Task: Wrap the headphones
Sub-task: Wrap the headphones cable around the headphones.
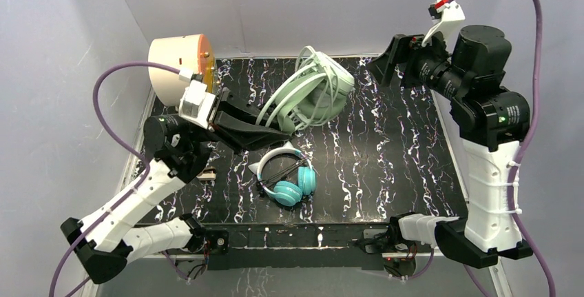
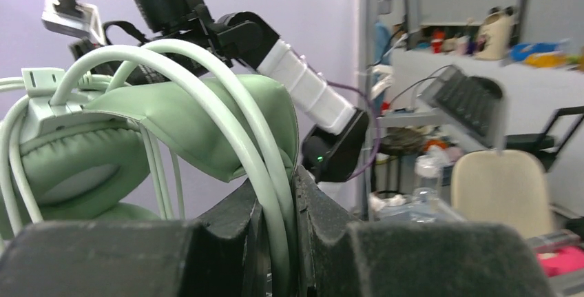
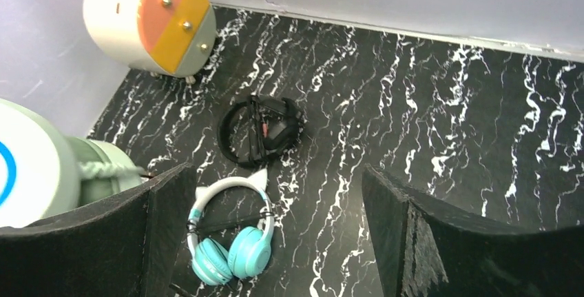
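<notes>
left arm stretches inward, left gripper (image 1: 277, 130) clamped on the sage-green headphones' (image 1: 320, 94) headband; right arm stands tall, right gripper (image 1: 384, 63) spread open.

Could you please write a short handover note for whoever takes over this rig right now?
Left gripper: shut on the green headset's headband; the headset looks lifted off the table.
Right gripper: open, empty, raised at far right.
Teal headset and black headset: lying on the table, cords apparently bundled across them.
Done: cable looped several times round the green headset.
Left: probably finish that wrap and set it down.
</notes>
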Controlling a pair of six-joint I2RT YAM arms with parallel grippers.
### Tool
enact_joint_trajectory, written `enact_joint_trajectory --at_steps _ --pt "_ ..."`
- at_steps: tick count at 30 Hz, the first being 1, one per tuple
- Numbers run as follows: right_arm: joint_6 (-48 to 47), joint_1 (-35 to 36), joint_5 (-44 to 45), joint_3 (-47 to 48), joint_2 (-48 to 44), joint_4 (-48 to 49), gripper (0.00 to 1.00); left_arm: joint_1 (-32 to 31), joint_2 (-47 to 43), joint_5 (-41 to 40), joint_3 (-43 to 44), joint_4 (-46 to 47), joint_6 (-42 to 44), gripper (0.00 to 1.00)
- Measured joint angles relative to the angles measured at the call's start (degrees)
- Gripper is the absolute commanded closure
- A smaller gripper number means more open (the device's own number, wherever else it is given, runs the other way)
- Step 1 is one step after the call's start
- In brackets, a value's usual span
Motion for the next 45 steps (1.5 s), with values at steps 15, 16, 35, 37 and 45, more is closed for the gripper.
enact_joint_trajectory --at_steps 15,16,35,37,45 --pt "3.8 0.0 -1.5 -3.9 0.7 -0.2 0.03 0.0 -5.7 -13.5 -2.1 -22.9 42.6 1.0" --pt "4.3 0.0 -2.1 -4.2 0.8 0.0 0.03 0.0 -5.2 -14.6 -2.2 -23.6 45.4 1.0" --pt "27.2 0.0 -18.3 -8.4 4.0 27.1 0.07 0.0 8.3 -31.8 -2.3 -25.9 76.8 1.0" --pt "28.1 0.0 -19.1 -8.3 5.6 28.5 0.05 0.0 9.1 -32.7 -2.7 -25.9 78.4 1.0" --pt "28.1 3.7 -16.6 -6.8 14.0 24.5 0.01 -0.4 10.9 -35.0 -3.7 -25.5 80.1 1.0"
